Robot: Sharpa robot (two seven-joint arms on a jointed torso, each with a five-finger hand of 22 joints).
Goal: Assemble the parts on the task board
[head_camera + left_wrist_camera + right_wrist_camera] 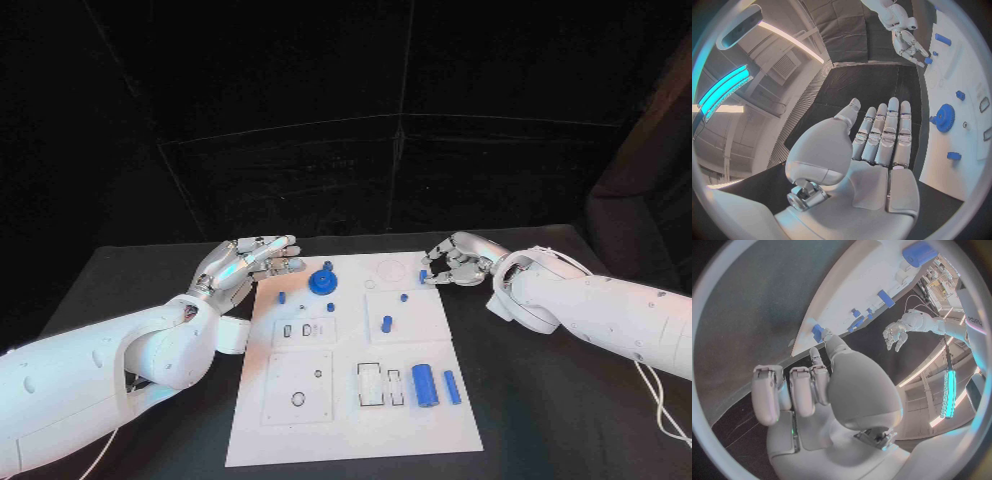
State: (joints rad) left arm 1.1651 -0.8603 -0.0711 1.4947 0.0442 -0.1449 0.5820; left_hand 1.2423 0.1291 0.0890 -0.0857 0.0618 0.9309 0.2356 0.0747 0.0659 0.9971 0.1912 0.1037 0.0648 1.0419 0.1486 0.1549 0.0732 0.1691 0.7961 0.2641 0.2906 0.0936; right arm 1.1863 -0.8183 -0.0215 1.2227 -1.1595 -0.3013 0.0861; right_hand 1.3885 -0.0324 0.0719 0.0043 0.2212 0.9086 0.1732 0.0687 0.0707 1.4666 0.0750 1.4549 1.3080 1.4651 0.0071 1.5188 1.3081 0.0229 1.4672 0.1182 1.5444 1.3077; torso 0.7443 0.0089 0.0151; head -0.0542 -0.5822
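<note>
The white task board [346,420] lies in the middle of the black table. A blue gear [327,283] stands near its far left corner, also seen in the left wrist view [945,118]. A thick blue cylinder [424,385] and a slimmer blue pin [451,387] lie at the near right. My left hand [253,262] hovers open by the board's far left corner, fingers straight [879,140]. My right hand [459,265] is at the far right corner, its thumb and a finger open at a small blue part [424,277], seen at the board's edge [819,333].
Small blue pegs [283,296] [387,322] sit on the board's far half. Dark slots and outlined recesses [378,385] mark the near half. Black table [548,420] extends on both sides of the board.
</note>
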